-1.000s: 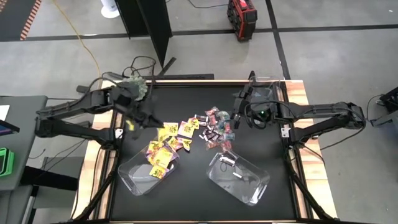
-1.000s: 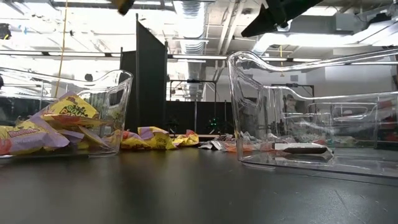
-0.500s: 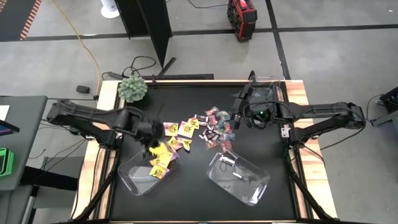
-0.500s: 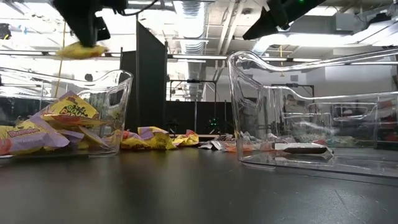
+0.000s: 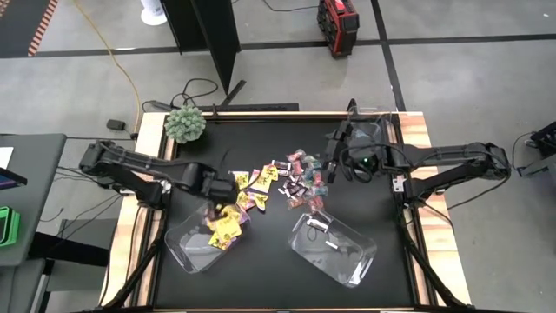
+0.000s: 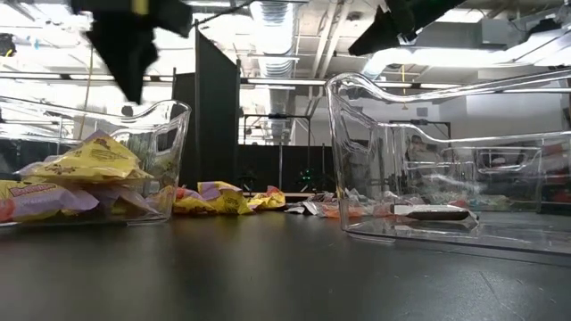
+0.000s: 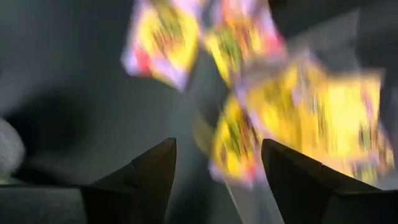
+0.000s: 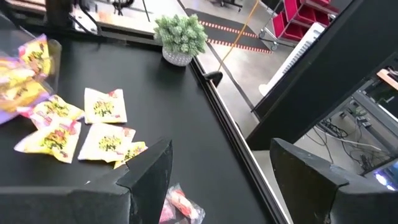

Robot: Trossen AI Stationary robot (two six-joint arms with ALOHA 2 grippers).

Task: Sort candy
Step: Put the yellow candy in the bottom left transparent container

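Loose candy (image 5: 282,181) lies in a heap mid-table: yellow packets, dark mini bars and teal-and-pink wrappers. More yellow packets (image 5: 223,228) fill the far end of the left clear bin (image 5: 187,248); the top one (image 6: 89,160) rests on that heap. My left gripper (image 5: 211,187) hangs open above this bin, yellow packets (image 7: 311,118) showing beneath its fingers. The right clear bin (image 5: 347,261) holds a few dark bars (image 5: 317,224). My right gripper (image 5: 333,156) stays open and empty beside the heap's right side, above the table.
A fuzzy green ball plant (image 5: 185,124) stands at the far left corner. Another clear bin (image 5: 369,135) sits at the far right under my right arm. Bare black tabletop (image 5: 269,261) lies between the two near bins.
My left gripper has carried a yellow packet from near the plant toward the table's near side, over the left bin. It has opened there and let go. The packet has dropped and now lies on top of the yellow heap in the bin.
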